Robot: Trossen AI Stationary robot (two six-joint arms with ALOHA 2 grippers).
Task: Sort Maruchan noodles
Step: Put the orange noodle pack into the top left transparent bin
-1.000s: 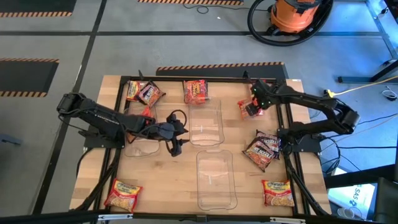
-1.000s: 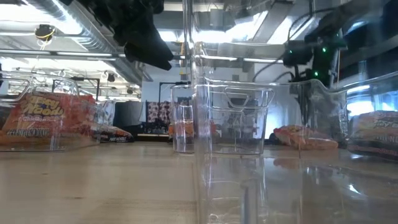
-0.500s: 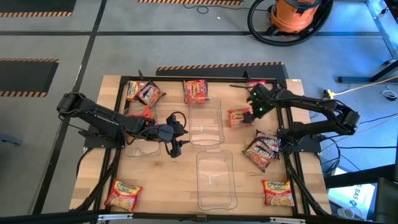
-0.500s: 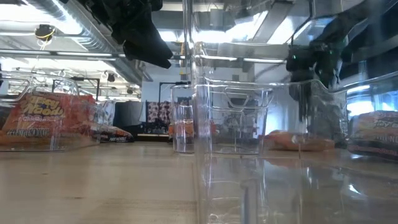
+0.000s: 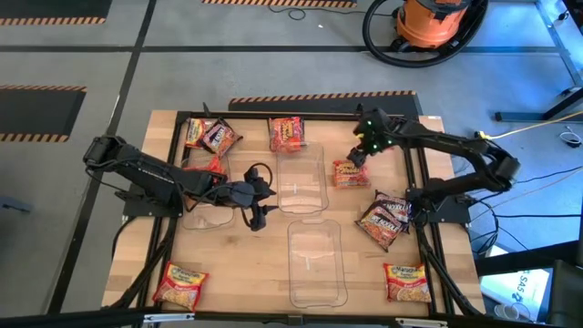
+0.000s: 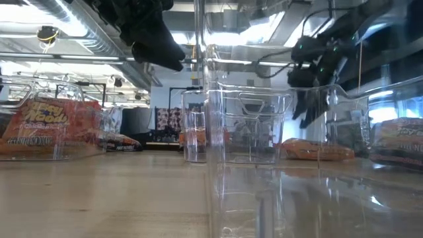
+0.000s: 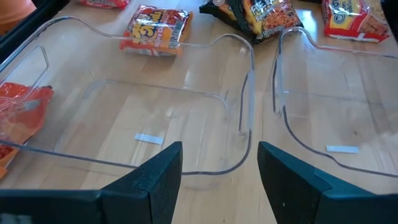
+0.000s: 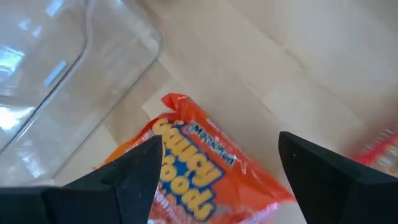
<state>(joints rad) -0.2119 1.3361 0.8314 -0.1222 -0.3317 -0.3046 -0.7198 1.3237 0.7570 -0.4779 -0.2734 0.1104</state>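
Observation:
An orange-red Maruchan noodles packet (image 5: pixel 349 173) lies flat on the table beside the far clear bin (image 5: pixel 301 182). My right gripper (image 5: pixel 360 151) hangs open just above and beyond it; in the right wrist view the packet (image 8: pixel 199 168) shows between the spread fingers, untouched. My left gripper (image 5: pixel 258 211) is open in the air between the far clear bin and the left clear bin (image 7: pixel 155 112), which holds an orange packet (image 7: pixel 18 115). Other packets lie far left (image 5: pixel 209 135), far centre (image 5: pixel 286 132), right (image 5: pixel 384 219), near right (image 5: pixel 407 281) and near left (image 5: pixel 179 284).
A third clear bin (image 5: pixel 317 264) stands near the front centre. A black frame (image 5: pixel 173 182) runs around the working area. Bare wood shows between the bins and the near left packet. Beyond the table stands an orange vacuum (image 5: pixel 428 23) with its hose.
My right gripper swung over the orange-red packet, then moved toward the middle of the table, tipping and rolling as it went. The packet has shifted from beside the right frame toward the far bin and now lies flat.

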